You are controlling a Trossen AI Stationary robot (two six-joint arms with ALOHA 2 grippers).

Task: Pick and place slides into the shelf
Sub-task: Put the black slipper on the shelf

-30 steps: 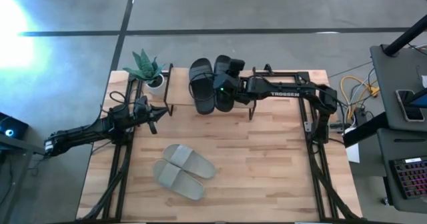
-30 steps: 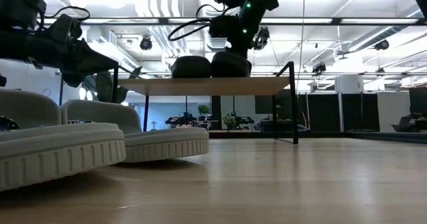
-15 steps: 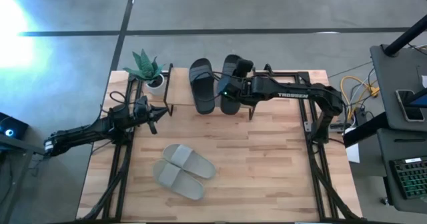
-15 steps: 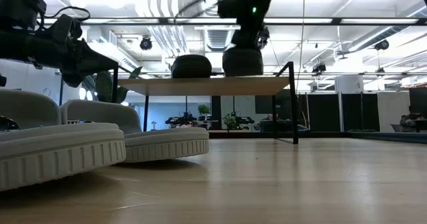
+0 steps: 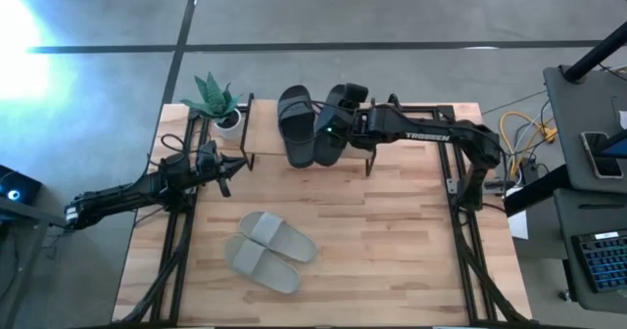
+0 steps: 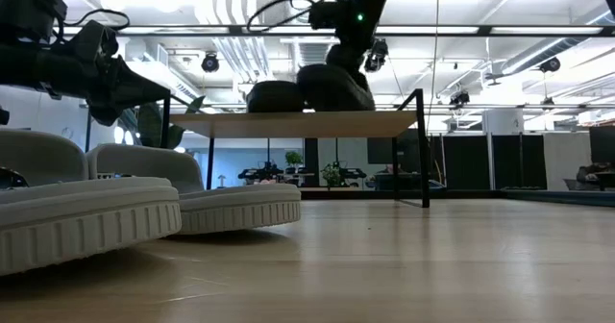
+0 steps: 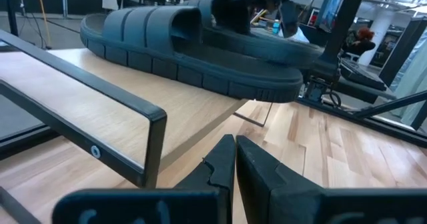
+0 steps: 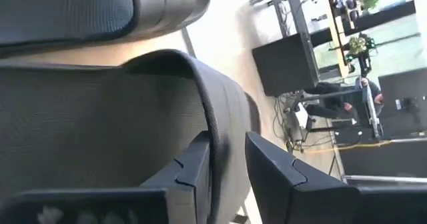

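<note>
Right gripper [image 5: 331, 131] is pinching the strap of one black slide [image 5: 331, 141], holding it tilted over the shelf [image 5: 265, 143] just beside the other black slide [image 5: 296, 125] lying on the top board. I am seeing the grey pair [image 5: 268, 251] sitting on the counter [image 5: 392, 241]. Left gripper [image 5: 227, 168] is waiting with fingers together near the shelf's end.

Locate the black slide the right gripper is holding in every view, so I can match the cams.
High: held black slide on the shelf, beside the other black slide, right gripper on it.
Low: slide on the shelf top, centre.
Left wrist: farther slide, behind the near one.
Right wrist: strap fills the view, edge between the fingers.
Shared landmark: the shelf.
</note>
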